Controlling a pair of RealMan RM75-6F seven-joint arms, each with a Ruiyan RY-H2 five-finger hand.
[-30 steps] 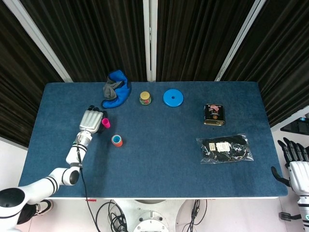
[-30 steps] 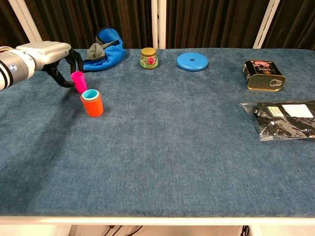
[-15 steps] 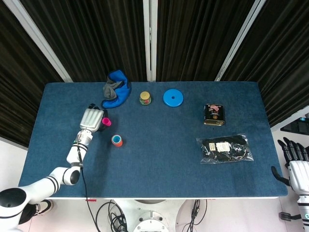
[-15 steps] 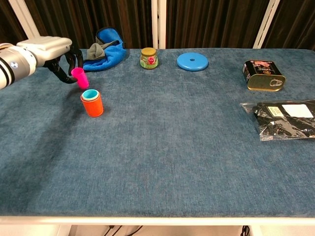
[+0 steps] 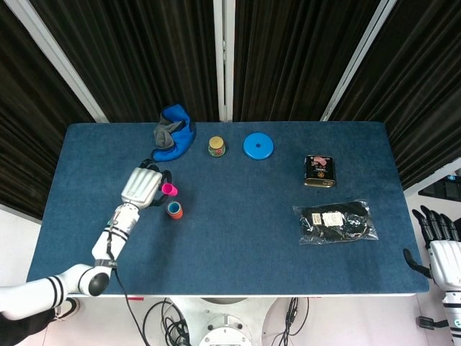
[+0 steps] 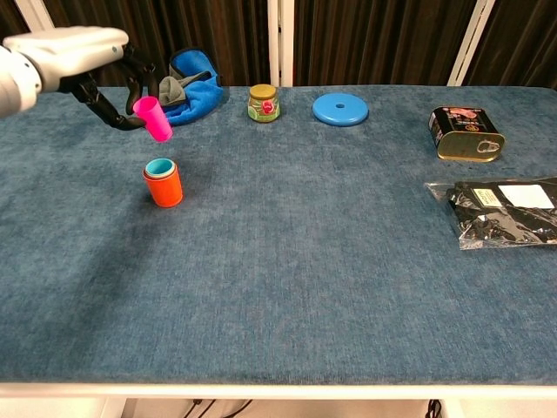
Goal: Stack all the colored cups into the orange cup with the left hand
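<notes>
The orange cup (image 6: 164, 186) stands on the left part of the blue table with a teal cup (image 6: 159, 166) nested inside it; from above the orange cup (image 5: 173, 211) shows a teal middle. My left hand (image 6: 97, 65) holds a pink cup (image 6: 154, 117) tilted in the air, above and slightly behind the orange cup. In the head view the left hand (image 5: 142, 187) grips the pink cup (image 5: 168, 189) just above the stack. My right hand (image 5: 439, 247) hangs off the table's right edge, fingers apart and empty.
A blue and grey cloth (image 6: 184, 89) lies at the back left. A small jar (image 6: 263, 103), a blue disc (image 6: 339, 109) and a dark tin (image 6: 465, 133) sit along the back. A black packet (image 6: 503, 210) lies at the right.
My left hand has lifted the pink cup off the table and carried it up and toward the orange cup. The right hand stays put.
</notes>
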